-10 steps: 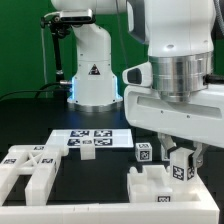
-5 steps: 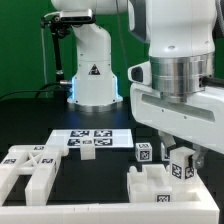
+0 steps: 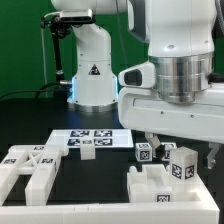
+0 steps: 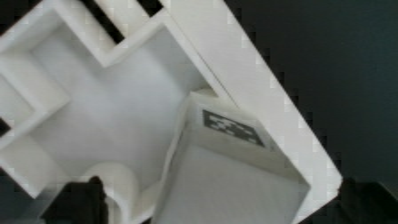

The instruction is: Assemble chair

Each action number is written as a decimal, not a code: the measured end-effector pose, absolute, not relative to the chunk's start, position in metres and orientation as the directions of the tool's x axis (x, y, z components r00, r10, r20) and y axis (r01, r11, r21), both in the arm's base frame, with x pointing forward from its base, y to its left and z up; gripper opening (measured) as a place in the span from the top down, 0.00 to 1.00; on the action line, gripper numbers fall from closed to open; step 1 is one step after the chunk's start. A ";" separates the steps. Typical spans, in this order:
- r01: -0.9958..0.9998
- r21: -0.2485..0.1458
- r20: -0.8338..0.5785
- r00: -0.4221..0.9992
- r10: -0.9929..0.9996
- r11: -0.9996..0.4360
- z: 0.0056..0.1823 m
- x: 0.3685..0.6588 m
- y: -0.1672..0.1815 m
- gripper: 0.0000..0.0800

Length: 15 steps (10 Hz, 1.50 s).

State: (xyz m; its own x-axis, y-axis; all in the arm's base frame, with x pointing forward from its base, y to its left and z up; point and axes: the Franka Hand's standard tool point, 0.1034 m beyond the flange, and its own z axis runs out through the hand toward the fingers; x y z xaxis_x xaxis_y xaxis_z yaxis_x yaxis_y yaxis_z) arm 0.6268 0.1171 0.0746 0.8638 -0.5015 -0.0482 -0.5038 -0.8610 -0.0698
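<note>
1. One tool [image 3: 182, 154], jaws spread, gripping nothing.
2. One X-braced chair panel [image 3: 30, 166] lies on the bench [image 3: 22, 124], well apart from the tool.
3. One tagged chair bar [image 3: 181, 167] stands between the jaws.
4. One tagged cube [image 3: 143, 152] sits just beside the tool.

Marker board [image 3: 93, 138]: thin, flat and white, lying flat on the worktop [image 3: 30, 118]. It is to the exterior view's left of the fingers [image 3: 151, 142] and farther back than them, near but apart. It carries two rows of black-and-white square tags.

Worktop: black and matte, runs under the fingers and well back beyond them. Same dark surface shows in patches in the wrist view.

Green backdrop [image 3: 25, 50]: well behind the fingers, fills the background on the exterior view's left.

Thin dark upright line [image 3: 47, 55] in front of the backdrop, far left of the fingers. Cable or post, can't tell.
</note>
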 end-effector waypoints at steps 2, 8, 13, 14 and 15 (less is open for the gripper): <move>-0.320 -0.065 -0.041 0.947 -0.318 -0.945 0.077 0.626 0.117 0.19; 0.378 -0.021 -0.005 0.926 0.378 -0.926 0.075 0.626 0.116 0.19; 0.376 -0.018 -0.006 0.927 0.376 -0.926 0.075 0.626 0.115 0.64; 0.355 -0.019 -0.006 0.935 0.355 -0.935 0.075 0.626 0.115 0.64; 0.278 -0.020 -0.007 0.961 0.278 -0.960 0.075 0.626 0.115 0.64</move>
State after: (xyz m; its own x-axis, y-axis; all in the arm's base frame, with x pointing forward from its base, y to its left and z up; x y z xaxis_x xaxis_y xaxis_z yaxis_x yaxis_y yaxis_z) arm 0.6264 0.1152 0.0750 0.9606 0.2779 -0.0074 0.2777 -0.9604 -0.0199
